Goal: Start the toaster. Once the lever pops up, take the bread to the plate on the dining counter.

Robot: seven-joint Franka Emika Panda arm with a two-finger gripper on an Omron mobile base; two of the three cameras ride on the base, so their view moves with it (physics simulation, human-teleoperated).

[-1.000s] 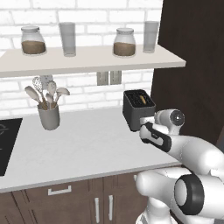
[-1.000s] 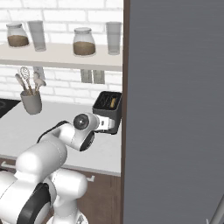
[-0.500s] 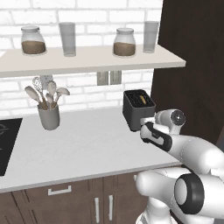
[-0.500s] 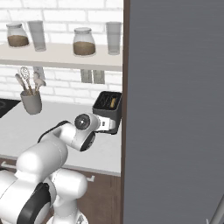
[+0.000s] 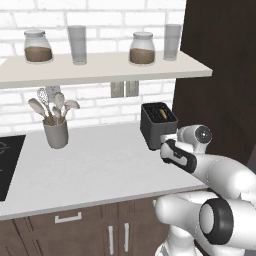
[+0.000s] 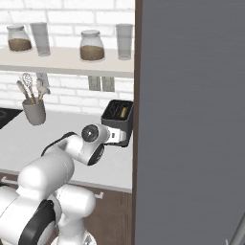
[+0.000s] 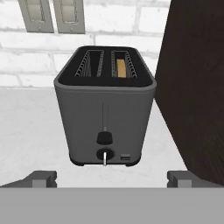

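The dark grey toaster [image 7: 105, 113] stands on the light counter beside a dark wall panel, also visible as the toaster [image 5: 157, 125] and the toaster [image 6: 118, 117]. The tan bread [image 7: 122, 68] sits down in its right-hand slot, edge on; only a tan sliver of the bread [image 5: 163, 114] shows from the left base view. The lever [image 7: 104, 138] is low in its front slot, just above the small knob [image 7: 104, 154]. My gripper [image 7: 112, 179] is open, facing the toaster's front at a short distance, fingers wide on either side. The gripper [image 5: 165, 146] holds nothing. The plate and the dining counter are out of view.
A grey utensil holder [image 5: 55, 131] with spoons and a whisk stands at the left. The shelf [image 5: 100, 67] above carries jars and glasses. Wall sockets [image 7: 54, 15] sit behind the toaster. A tall dark panel [image 7: 197, 83] rises close to its right. A stove edge [image 5: 7, 165] lies far left.
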